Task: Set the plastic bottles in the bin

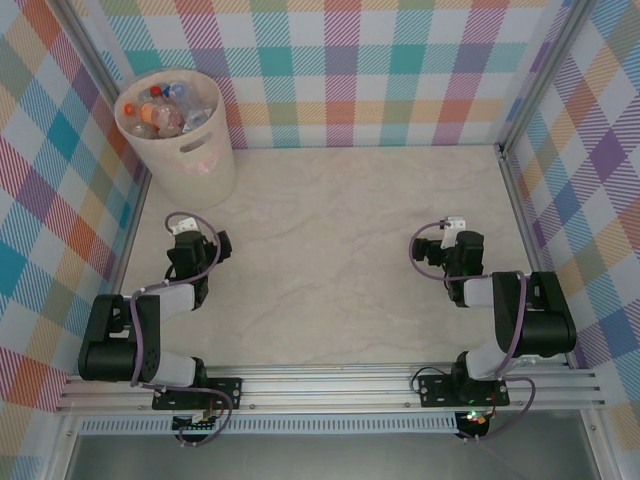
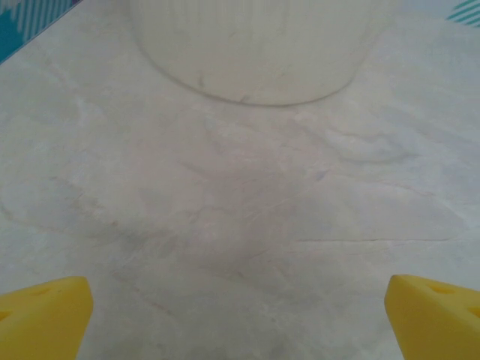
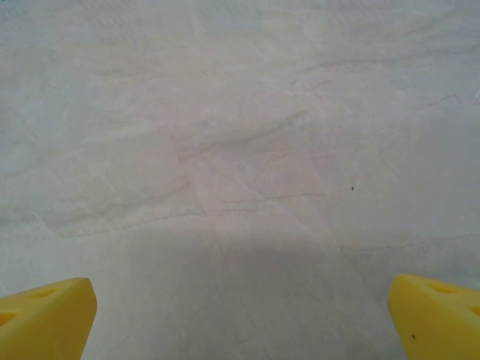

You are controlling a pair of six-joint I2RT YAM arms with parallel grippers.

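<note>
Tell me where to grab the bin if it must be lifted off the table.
Probably best: take the bin by its rim at the oval cut-out handle, coming from above on the table side. It stands upright in the far left corner, walls close behind it, and that handle faces the open table.

Premises: a robot test cell of laboratory type. A marble-patterned tabletop (image 1: 330,250) is boxed in on three sides by plaid-printed panels (image 1: 400,70) set in bare metal framing (image 1: 508,170). The left arm (image 1: 140,325) and right arm (image 1: 520,320) are bolted to slotted aluminium rails (image 1: 330,385) along the near edge, with cabling exposed.
</note>
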